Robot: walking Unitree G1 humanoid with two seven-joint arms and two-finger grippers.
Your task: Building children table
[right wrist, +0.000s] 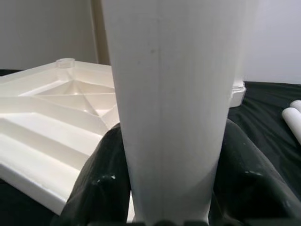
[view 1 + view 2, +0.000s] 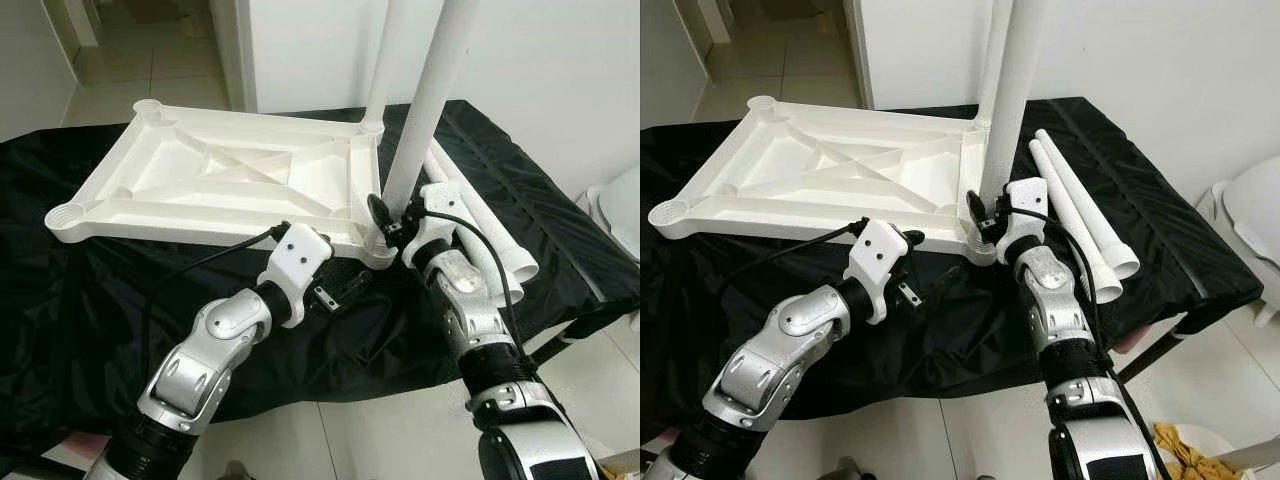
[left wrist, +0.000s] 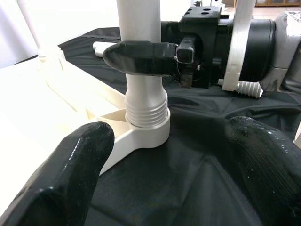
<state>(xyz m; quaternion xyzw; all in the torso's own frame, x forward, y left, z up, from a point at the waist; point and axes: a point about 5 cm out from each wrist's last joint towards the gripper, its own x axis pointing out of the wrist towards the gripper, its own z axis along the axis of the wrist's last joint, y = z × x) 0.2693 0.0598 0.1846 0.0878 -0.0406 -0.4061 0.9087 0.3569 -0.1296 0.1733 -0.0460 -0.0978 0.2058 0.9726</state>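
On the black-covered bench [image 2: 60,330] the white tabletop [image 2: 220,175] is lying upside down, its ribs facing up. At its near right corner a white leg [image 2: 425,100] is standing upright in the corner socket [image 3: 148,134], and the right gripper [image 2: 385,215] is holding this leg low, jaws clamped on it. The left gripper [image 2: 335,298] is waiting just beside that corner, jaws apart. Two spare legs [image 2: 1085,225] are lying on the cloth near the right arm.

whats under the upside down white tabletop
A black cloth lies under the tabletop and spreads past its edges. What supports the cloth is covered and cannot be seen.
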